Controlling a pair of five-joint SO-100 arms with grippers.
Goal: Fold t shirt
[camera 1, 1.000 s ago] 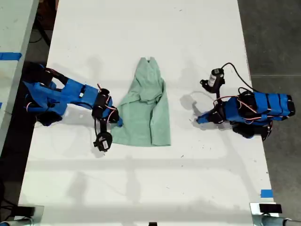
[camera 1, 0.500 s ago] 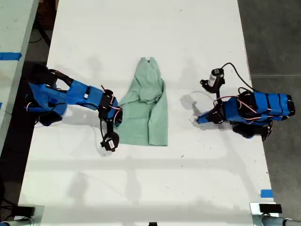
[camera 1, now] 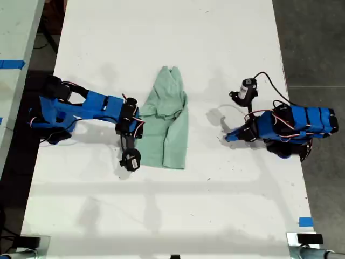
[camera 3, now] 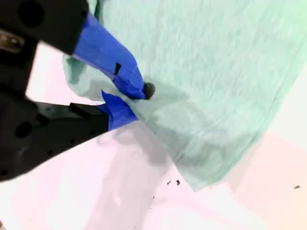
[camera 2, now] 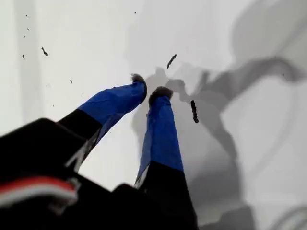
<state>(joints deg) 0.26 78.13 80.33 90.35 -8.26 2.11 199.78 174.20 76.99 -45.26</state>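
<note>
Pinching one long edge of the t shirt, my second gripper has its blue-taped jaws closed on a fold of the cloth, which bunches between them. Gripping the edge rather than the middle lets that side be carried across the rest of the garment, which looks like the fold in hand. In the exterior view the t shirt lies near the middle of the white table, narrow collar end toward the top of that view, with this arm reaching in from the exterior view's left. My first gripper holds nothing; its jaws are nearly together, tips just apart over bare table. That arm sits folded well clear at the exterior view's right, probably to keep out of the way.
</note>
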